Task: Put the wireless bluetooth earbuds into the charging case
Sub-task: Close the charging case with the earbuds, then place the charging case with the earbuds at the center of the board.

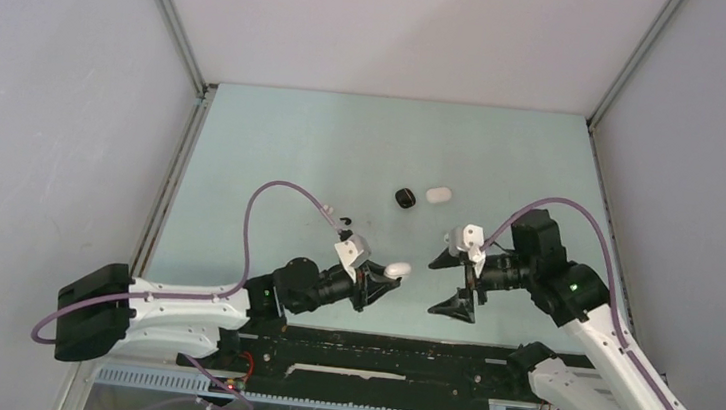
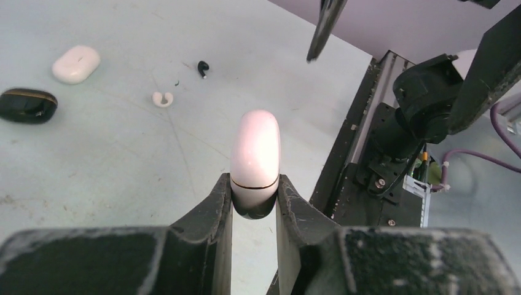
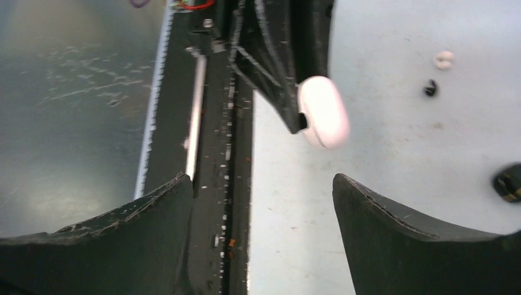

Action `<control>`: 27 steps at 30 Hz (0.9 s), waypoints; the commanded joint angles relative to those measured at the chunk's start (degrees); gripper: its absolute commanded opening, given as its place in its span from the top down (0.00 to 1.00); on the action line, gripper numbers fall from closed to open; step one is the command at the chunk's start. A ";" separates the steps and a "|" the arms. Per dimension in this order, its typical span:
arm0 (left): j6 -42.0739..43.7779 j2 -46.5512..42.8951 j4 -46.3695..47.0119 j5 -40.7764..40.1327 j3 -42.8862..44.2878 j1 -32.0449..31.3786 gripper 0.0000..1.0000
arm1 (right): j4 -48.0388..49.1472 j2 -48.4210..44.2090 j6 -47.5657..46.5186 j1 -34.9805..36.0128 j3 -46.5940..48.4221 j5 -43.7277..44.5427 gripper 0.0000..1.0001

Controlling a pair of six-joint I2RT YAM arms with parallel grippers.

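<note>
Earbuds, 1 white and 1 black, lie loose on the table near the left gripper, which pinches the shut white case, long axis aimed at the wide-open, empty right gripper. Left arm's closer to them.

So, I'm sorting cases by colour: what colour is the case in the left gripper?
White; the case shows best in the left wrist view.
</note>
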 commanded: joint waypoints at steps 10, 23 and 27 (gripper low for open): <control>-27.74 5.40 -6.61 -7.44 -3.38 6.53 0.93 | 18.03 7.46 14.96 -4.50 -1.93 33.51 0.11; -35.42 24.40 -0.41 8.25 1.28 19.06 0.85 | 21.39 3.25 16.96 -8.61 -5.19 34.62 0.10; -37.15 28.67 -0.58 10.13 3.45 19.11 0.82 | 20.89 3.59 16.69 -8.82 -5.27 34.71 0.10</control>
